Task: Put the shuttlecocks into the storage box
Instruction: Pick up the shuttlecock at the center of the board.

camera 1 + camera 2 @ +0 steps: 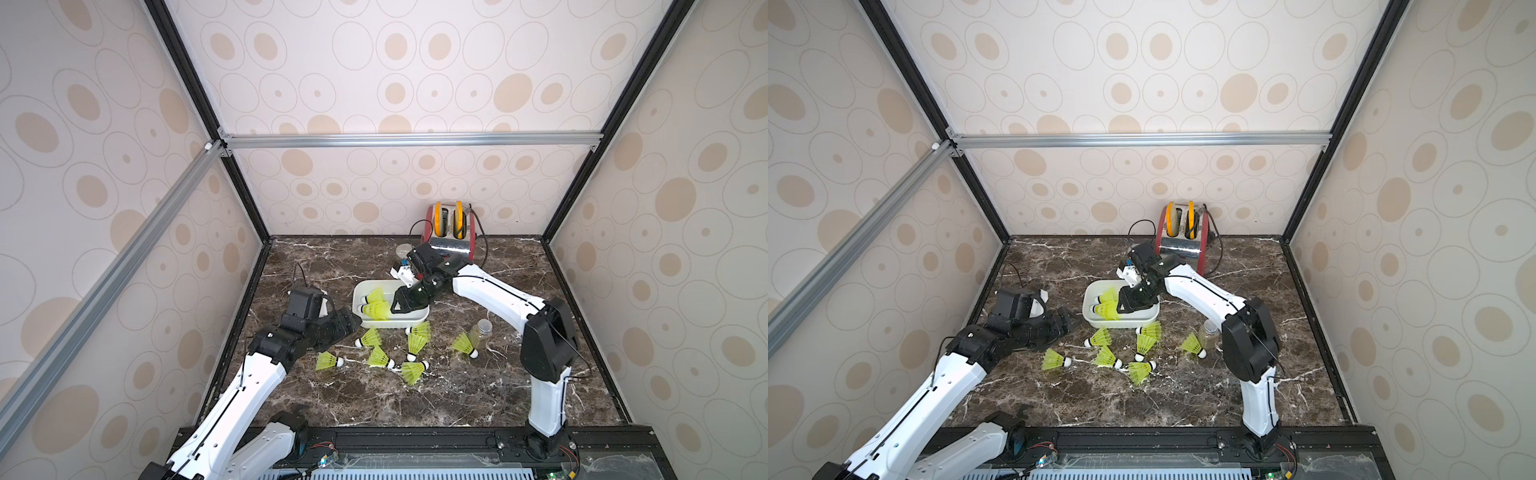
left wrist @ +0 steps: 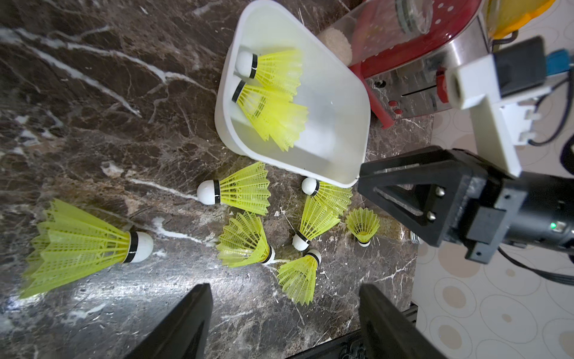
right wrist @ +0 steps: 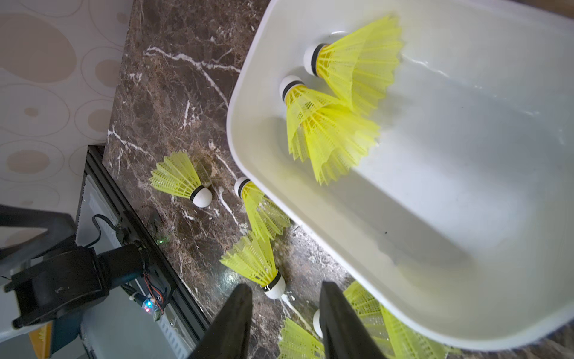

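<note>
Right claw (image 1: 395, 308) half-open, empty, over storage box (image 1: 359, 291); release looks done. You next need shuttlecock (image 1: 420, 330) just beside box.

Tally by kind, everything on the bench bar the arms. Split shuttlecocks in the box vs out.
Shuttlecocks loose on the tabletop: 7
Shuttlecocks in the storage box: 3, one tip hidden
Storage box: 1
Toaster: 1
Yellow items in the toaster slots: 2
Clear jars: 2
Total: 16
</note>
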`<state>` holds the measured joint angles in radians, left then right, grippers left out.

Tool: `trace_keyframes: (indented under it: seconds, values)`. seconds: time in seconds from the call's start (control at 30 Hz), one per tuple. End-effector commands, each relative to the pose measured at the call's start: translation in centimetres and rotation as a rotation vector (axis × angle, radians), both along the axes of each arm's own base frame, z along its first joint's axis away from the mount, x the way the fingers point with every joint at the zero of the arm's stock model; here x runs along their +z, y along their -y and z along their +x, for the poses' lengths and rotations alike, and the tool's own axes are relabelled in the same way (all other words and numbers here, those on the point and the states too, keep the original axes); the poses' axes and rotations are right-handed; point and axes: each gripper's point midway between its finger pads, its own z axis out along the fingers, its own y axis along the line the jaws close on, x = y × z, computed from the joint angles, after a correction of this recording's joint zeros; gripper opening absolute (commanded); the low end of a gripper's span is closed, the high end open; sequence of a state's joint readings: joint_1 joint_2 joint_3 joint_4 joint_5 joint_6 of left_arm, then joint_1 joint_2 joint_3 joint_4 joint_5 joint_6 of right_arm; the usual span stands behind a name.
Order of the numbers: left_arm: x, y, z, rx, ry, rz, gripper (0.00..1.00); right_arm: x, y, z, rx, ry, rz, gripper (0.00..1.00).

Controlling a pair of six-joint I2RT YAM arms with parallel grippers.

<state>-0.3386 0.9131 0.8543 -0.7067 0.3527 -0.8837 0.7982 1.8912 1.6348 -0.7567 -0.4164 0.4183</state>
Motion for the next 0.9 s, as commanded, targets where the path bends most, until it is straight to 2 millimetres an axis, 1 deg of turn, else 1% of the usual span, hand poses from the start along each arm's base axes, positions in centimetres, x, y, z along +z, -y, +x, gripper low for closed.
trace_keyframes:
  seconds: [0.0, 0.03, 0.1, 0.13, 0.2, 0.27, 0.4, 0.5, 0.57, 0.73, 0.87]
  values:
    - [-1.0, -0.5, -2.8, -0.040, -0.056, 0.019, 0.77, -0.2, 0.7, -3.4, 0.091, 0.088, -0.063, 0.41]
    - [-1.2, -0.7, -3.4, -0.045, -0.062, 0.022, 0.77, -0.6, 1.2, -4.6, 0.110, 0.100, -0.090, 0.40]
    - [-1.5, -1.0, -4.6, -0.053, -0.071, 0.026, 0.77, -1.4, 2.3, -6.2, 0.123, 0.129, -0.150, 0.40]
    - [-1.6, -1.2, -5.2, -0.058, -0.076, 0.029, 0.77, -1.9, 3.0, -7.0, 0.122, 0.150, -0.193, 0.40]
    - [-1.8, -1.5, -6.2, -0.062, -0.085, 0.033, 0.77, -2.5, 5.0, -8.0, 0.108, 0.219, -0.319, 0.42]
    - [-2.0, -1.9, -7.2, -0.066, -0.089, 0.038, 0.77, -3.1, 6.6, -9.3, 0.120, 0.272, -0.436, 0.46]
    - [-2.3, -2.3, -8.5, -0.068, -0.097, 0.040, 0.77, -4.5, 8.3, -11.7, 0.145, 0.335, -0.607, 0.55]
    - [-2.3, -2.5, -9.2, -0.069, -0.095, 0.036, 0.77, -5.6, 8.5, -12.6, 0.160, 0.347, -0.673, 0.58]
    - [-2.3, -2.5, -9.5, -0.073, -0.095, 0.034, 0.77, -6.3, 8.4, -12.8, 0.156, 0.337, -0.701, 0.58]
    - [-2.2, -2.5, -10.1, -0.088, -0.099, 0.029, 0.77, -7.2, 6.7, -12.5, 0.177, 0.341, -0.690, 0.58]
    - [-2.5, -2.5, -10.5, -0.109, -0.092, 0.034, 0.77, -7.8, 5.9, -12.2, 0.180, 0.334, -0.707, 0.58]
